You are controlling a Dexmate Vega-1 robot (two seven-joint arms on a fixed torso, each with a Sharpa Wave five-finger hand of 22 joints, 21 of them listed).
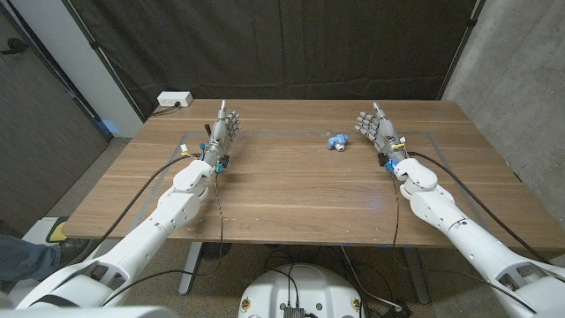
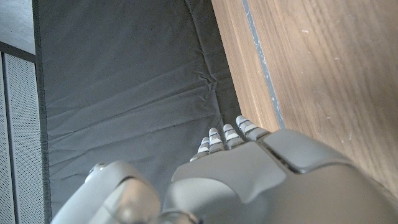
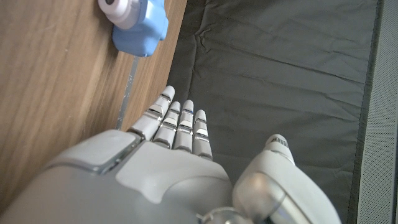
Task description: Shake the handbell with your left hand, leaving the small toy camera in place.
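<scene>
Wooden table [image 1: 291, 190], dark curtain [image 1: 282, 44] behind it. Left hand [image 1: 223, 132] at about 10 o'clock above the tabletop, fingers extended toward the far edge, holding nothing. Right hand [image 1: 378, 130] at about 2 o'clock, same pose, nothing held. Small blue toy camera [image 1: 336, 140] at roughly 1 o'clock, near the right hand but apart from it. White power strip [image 1: 174, 101] past the table's far left corner.

I stand in what looks like a lab or test room, not a home. A black curtain [image 1: 291, 44] hangs behind my wooden table [image 1: 291, 190], bare grey walls [image 1: 516, 62] close the sides, a white power strip [image 1: 174, 101] sits at the far corner, and cables trail underneath.
</scene>
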